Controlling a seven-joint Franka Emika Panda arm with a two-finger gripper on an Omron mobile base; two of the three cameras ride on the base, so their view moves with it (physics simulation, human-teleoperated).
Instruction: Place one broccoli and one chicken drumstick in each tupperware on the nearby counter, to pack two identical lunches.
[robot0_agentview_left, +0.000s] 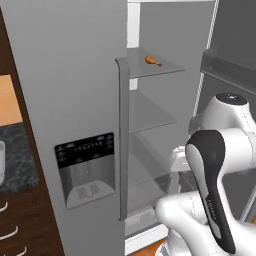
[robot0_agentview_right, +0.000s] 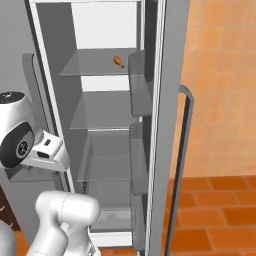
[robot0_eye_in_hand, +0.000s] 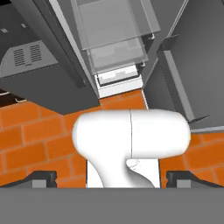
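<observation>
A chicken drumstick (robot0_agentview_left: 153, 61) (robot0_agentview_right: 118, 61), small and orange-brown, lies on the top glass shelf of the open fridge. No broccoli is in view. The counter (robot0_agentview_left: 17, 150) is a dark marbled slab at the far left, with the edge of a pale translucent tupperware (robot0_agentview_left: 1, 162) on it. My gripper (robot0_eye_in_hand: 112, 177) is open, its dark fingertips (robot0_eye_in_hand: 43, 177) far apart and nothing between them. It points down at the orange brick floor in front of the fridge's bottom drawers. My hand hangs low, well below the drumstick's shelf.
The shut fridge door with its dispenser panel (robot0_agentview_left: 85, 170) and long handle (robot0_agentview_left: 122, 140) stands between the counter and the open compartment. The open door (robot0_agentview_right: 170, 125) with bins stands to the right. Several glass shelves (robot0_agentview_right: 105, 112) are bare. Dark drawers with white handles (robot0_agentview_left: 7, 232) sit under the counter.
</observation>
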